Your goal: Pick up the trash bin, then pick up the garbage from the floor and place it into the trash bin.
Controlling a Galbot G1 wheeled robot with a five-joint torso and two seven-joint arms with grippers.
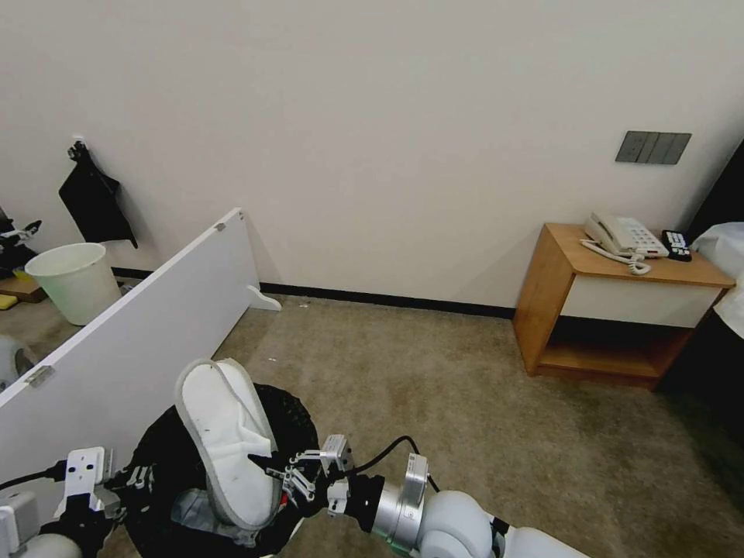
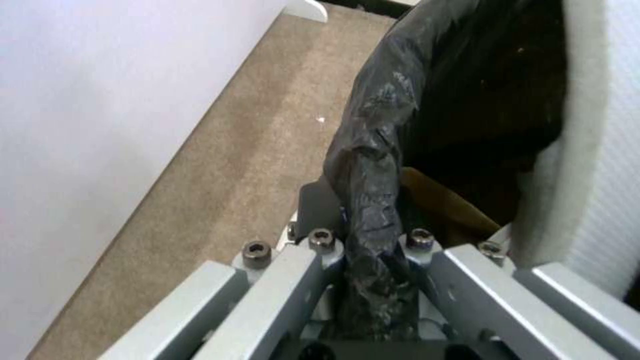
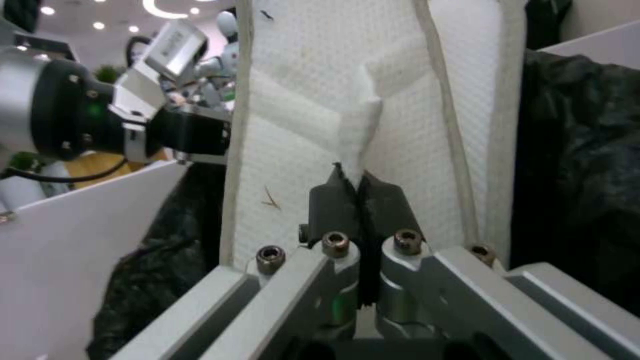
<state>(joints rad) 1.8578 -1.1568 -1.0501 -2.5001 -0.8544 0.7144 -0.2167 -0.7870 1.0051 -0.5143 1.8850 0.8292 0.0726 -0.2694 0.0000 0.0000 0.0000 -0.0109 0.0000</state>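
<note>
Slipper is standing half inside the trash bin; we are pinching its strap with our right end effector, our left end effector clenching the bin's rim; next we must unclench and drop it

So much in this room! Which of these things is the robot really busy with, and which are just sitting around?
Busy with:
- trash bin, black-lined, its rim pinched by the left gripper
- white slipper, standing in the bin, its strap pinched by the right gripper

Just sitting around:
- pale bucket behind the white board
- bedside cabinet with telephone and remote
- black bag hanging on the wall
</note>
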